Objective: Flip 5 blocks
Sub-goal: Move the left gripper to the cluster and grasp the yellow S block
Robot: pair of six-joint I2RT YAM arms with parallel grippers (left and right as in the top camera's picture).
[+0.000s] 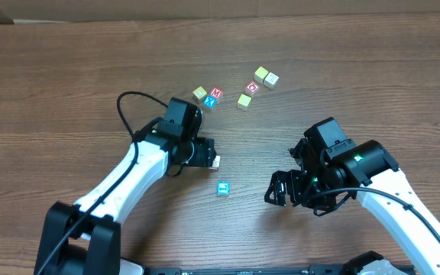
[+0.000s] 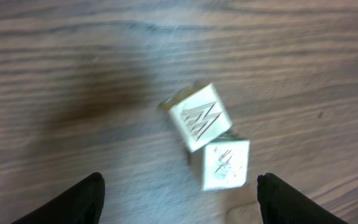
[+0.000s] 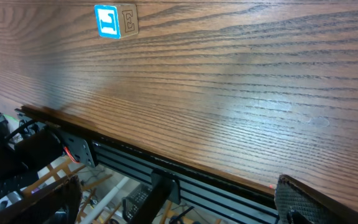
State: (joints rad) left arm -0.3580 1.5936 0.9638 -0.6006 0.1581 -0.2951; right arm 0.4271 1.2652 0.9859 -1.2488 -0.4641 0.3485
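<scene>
Two pale cream-faced blocks touch in the left wrist view: one tilted, with a zigzag mark [image 2: 199, 117], and one just below it [image 2: 227, 163]. My left gripper [image 2: 179, 200] is open, with its fingers on either side and clear of both. From overhead they show as one small pale patch [image 1: 216, 162] at the left gripper's [image 1: 211, 157] tip. A blue-faced block [image 1: 222, 188] [image 3: 107, 21] lies alone nearby. Several more blocks [image 1: 215, 93] sit in a loose group at the back. My right gripper [image 1: 285, 191] [image 3: 173, 205] is open and holds nothing.
The table's front edge [image 3: 166, 163] runs under the right gripper, with a metal frame and cables below it. A black cable [image 1: 128, 103] loops up from the left arm. Bare wood lies between the two arms.
</scene>
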